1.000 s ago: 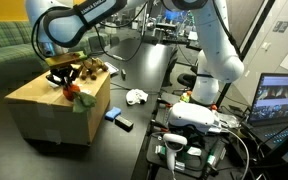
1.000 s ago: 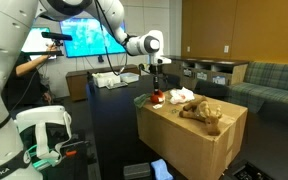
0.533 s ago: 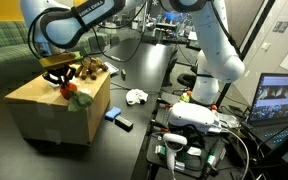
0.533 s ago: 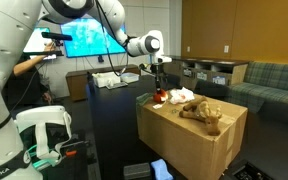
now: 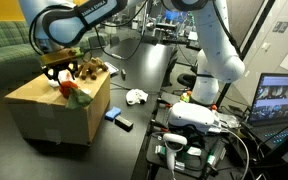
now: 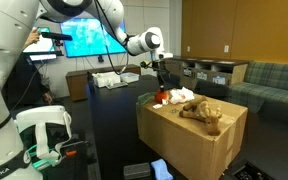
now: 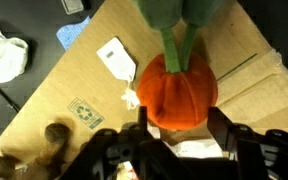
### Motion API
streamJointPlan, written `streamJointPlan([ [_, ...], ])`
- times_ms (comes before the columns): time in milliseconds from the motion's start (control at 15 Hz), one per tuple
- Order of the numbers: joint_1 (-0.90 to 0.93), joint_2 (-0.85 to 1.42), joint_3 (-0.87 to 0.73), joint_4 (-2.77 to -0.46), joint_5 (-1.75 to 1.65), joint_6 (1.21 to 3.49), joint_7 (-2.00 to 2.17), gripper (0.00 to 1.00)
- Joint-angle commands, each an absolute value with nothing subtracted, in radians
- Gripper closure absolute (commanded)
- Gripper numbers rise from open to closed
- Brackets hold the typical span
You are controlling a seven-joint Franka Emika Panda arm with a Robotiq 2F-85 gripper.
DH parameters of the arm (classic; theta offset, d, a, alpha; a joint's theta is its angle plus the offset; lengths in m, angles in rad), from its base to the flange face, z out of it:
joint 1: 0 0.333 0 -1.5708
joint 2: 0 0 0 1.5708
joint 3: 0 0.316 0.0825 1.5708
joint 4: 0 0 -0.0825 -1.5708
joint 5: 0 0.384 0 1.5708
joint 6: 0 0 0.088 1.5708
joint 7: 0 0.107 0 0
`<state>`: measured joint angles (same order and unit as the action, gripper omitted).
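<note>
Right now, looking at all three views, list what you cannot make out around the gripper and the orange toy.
- Grip: in the wrist view the gripper is dark and blurred against the orange toy, so contact is unclear.
- Green top: cut off by the wrist view's upper edge.
- Brown toys: cut by the wrist view's corner, but visible in both exterior views.

One orange plush (image 7: 181, 88), one box (image 7: 59, 85), perhaps one brown plush (image 6: 206, 112)
</note>
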<state>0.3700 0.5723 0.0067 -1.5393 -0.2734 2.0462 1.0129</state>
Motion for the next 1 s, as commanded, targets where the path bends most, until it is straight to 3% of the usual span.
streamJointPlan([
  [0, 0.359, 0.451, 0.004, -1.622, -0.299, 2.031, 0.982, 0.02],
  [400, 0.277, 0.174, 0.055, -1.808, -0.246, 1.989, 0.730, 0.00],
  [933, 0.144, -0.215, 0.054, -2.031, -0.069, 1.721, 0.308, 0.00],
])
